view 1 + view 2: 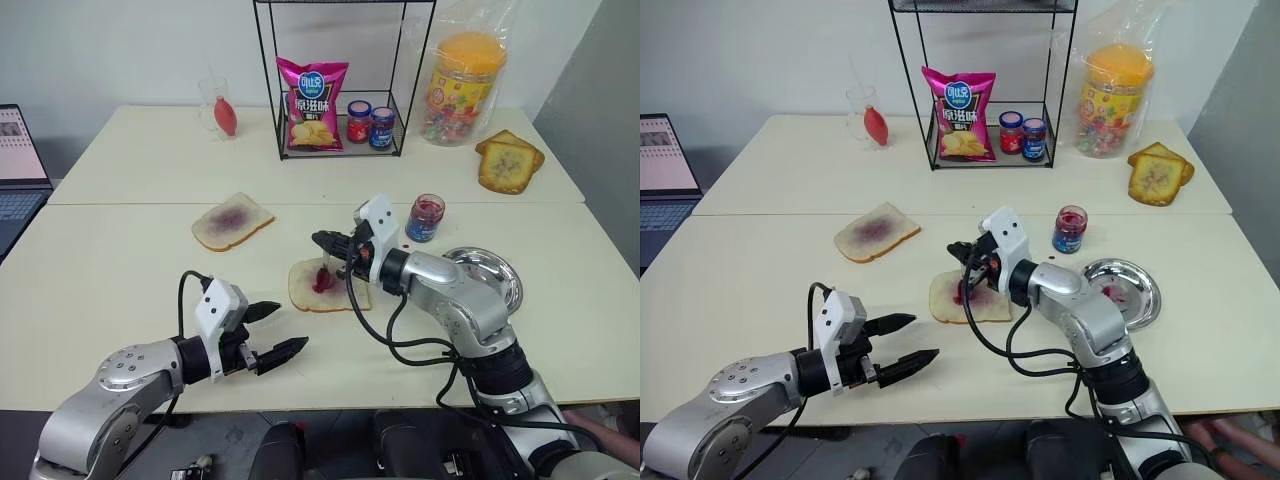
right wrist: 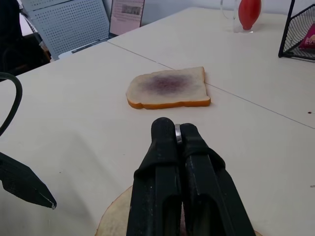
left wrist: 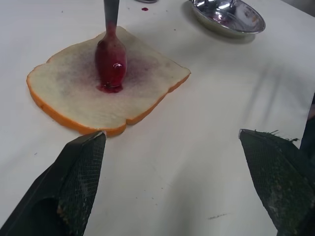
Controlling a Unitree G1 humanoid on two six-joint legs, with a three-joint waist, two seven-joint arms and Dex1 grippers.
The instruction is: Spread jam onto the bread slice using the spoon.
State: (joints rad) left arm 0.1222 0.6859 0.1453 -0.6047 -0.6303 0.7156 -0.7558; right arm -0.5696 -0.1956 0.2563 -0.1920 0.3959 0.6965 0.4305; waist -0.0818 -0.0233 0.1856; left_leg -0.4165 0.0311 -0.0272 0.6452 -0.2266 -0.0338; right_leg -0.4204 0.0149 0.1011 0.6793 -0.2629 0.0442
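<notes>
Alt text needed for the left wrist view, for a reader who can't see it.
A slim silver metal spoon, its bowl coated in glossy red jam, presses onto the middle of a pale, tan-crusted bread slice on a cream table. The left end effector frames it, open. A round steel plate lies beyond.

The bread slice (image 3: 106, 93) lies flat on the worktop (image 1: 120, 260), just beside the steel plate (image 1: 500, 275). It is squarish, pale white with a thin tan-orange crust, and a faint purple smear spreads across its middle. The spoon (image 3: 111, 56) stands steeply over the slice, its slim silver handle rising and its bowl tip resting on the crumb. The bowl is coated in glossy dark red jam (image 3: 110, 87), which pools wetly under the tip.
</notes>
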